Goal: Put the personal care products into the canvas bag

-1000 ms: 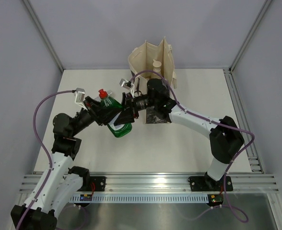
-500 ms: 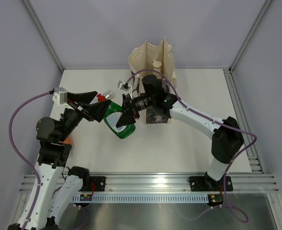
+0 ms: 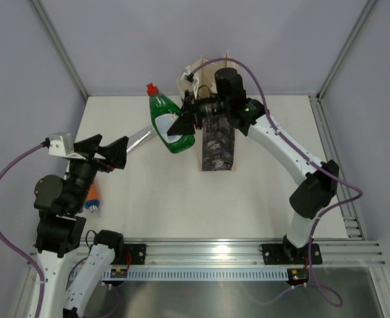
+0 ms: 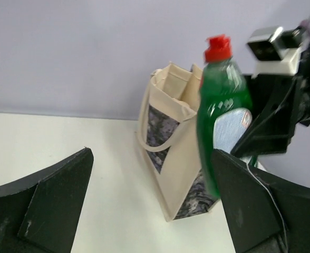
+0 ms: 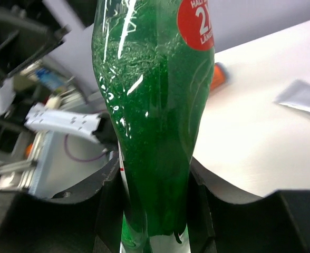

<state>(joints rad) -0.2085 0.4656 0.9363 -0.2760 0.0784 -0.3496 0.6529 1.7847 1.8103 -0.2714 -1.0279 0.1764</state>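
Right wrist view: my right gripper (image 5: 155, 203) is holding the green red-capped bottle (image 5: 155, 105) low; it could pivot, missing the canvas bag (image 3: 216, 149).

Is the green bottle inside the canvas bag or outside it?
Outside. The right gripper holds the green bottle in the air beside the canvas bag, red cap up.

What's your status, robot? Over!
Right gripper shut on green red-capped bottle, aloft beside tall cream canvas bag. Left gripper open, empty. Nothing seen blocking.
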